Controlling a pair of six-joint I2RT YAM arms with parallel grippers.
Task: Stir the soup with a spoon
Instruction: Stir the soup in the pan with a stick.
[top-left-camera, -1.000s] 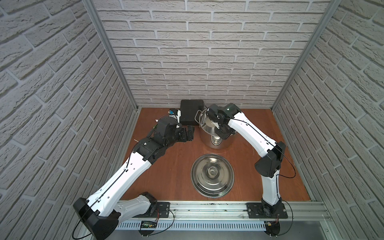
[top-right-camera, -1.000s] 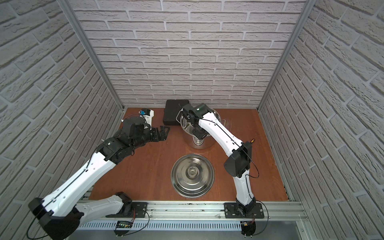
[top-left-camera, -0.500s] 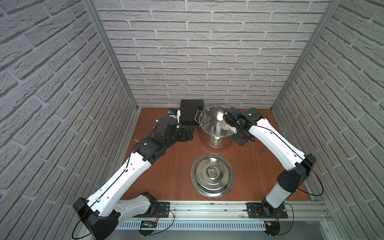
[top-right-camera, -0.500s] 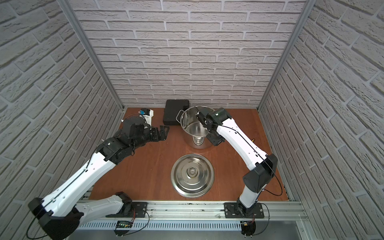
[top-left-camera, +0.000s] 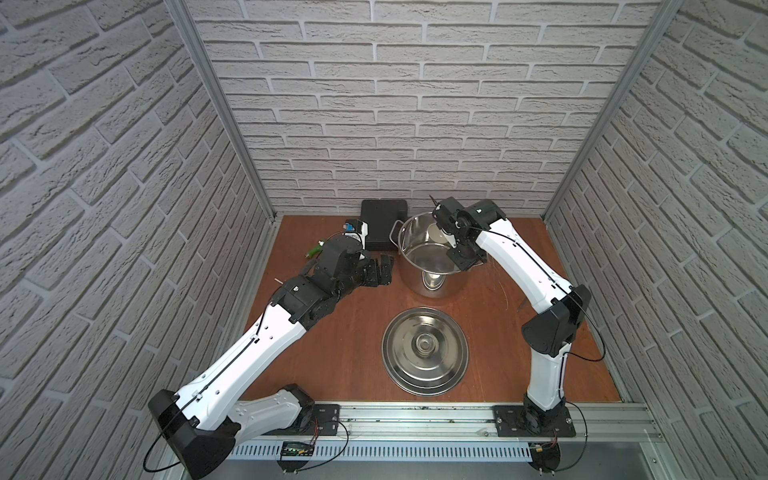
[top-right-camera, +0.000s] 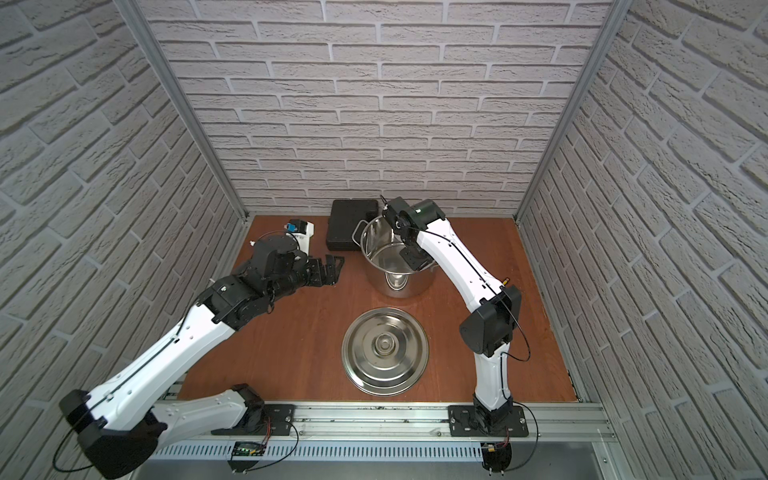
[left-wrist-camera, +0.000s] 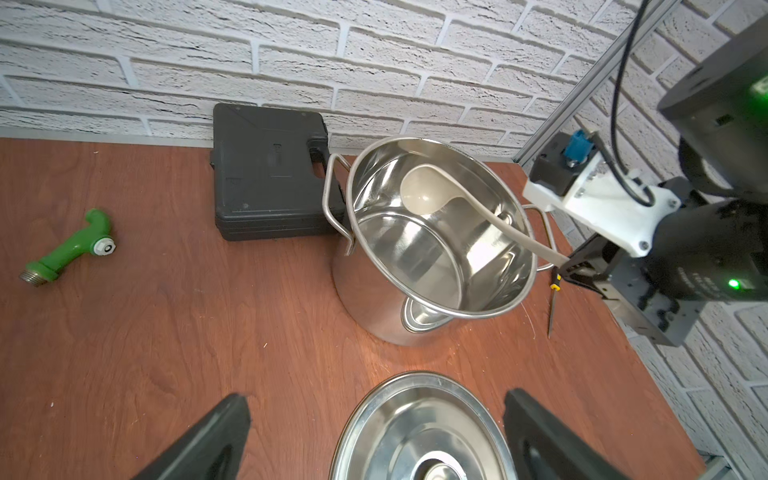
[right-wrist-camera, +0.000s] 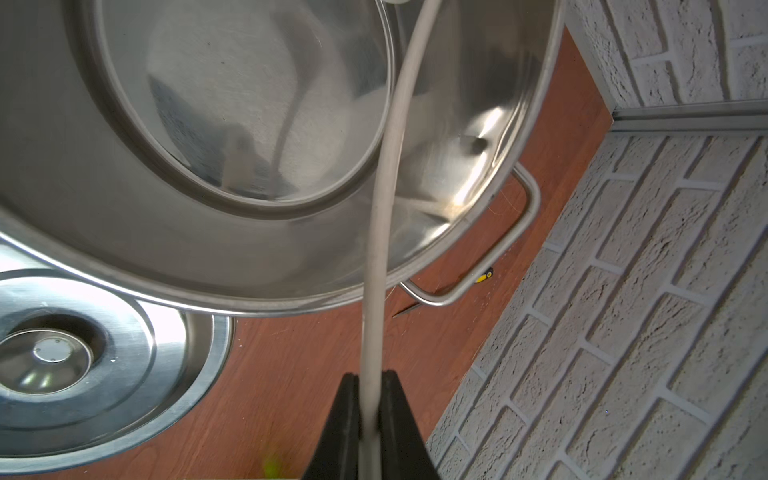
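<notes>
Large shiny stainless-steel stockpot (top-left-camera: 411, 284) (top-right-camera: 395, 286) (left-wrist-camera: 374, 307) (right-wrist-camera: 208, 104) with loop side handles stands upright on the red-brown wooden table (top-left-camera: 353, 345), toward the back wall, just beside a black plastic carry case (top-left-camera: 382, 222) (left-wrist-camera: 266, 174). No liquid shows inside.

Right gripper (right-wrist-camera: 369, 376) (left-wrist-camera: 569, 270) (top-left-camera: 463, 259): jaws pinched tight on the end of the slim handle of the cream-white plastic ladle (left-wrist-camera: 422, 195) (right-wrist-camera: 380, 232). The handle passes over the pot rim on that arm's side. The ladle bowl sits inside the pot near the far inner wall; contact with the wall cannot be told.

Left gripper (top-left-camera: 384, 270) (top-right-camera: 332, 268) (left-wrist-camera: 376, 398): jaws spread wide, holding nothing, near the pot's side but apart from it.

Flat round steel lid (top-left-camera: 424, 351) (top-right-camera: 384, 351) (left-wrist-camera: 415, 432) (right-wrist-camera: 83, 357) with centre knob lies on the table in front of the pot, apart from it.

Small green plastic fitting (left-wrist-camera: 66, 249) (top-left-camera: 314, 250) lies near the left wall. A thin screwdriver (left-wrist-camera: 552, 303) (right-wrist-camera: 484, 276) with a yellow-black handle lies beside the pot, on the right arm's side.
</notes>
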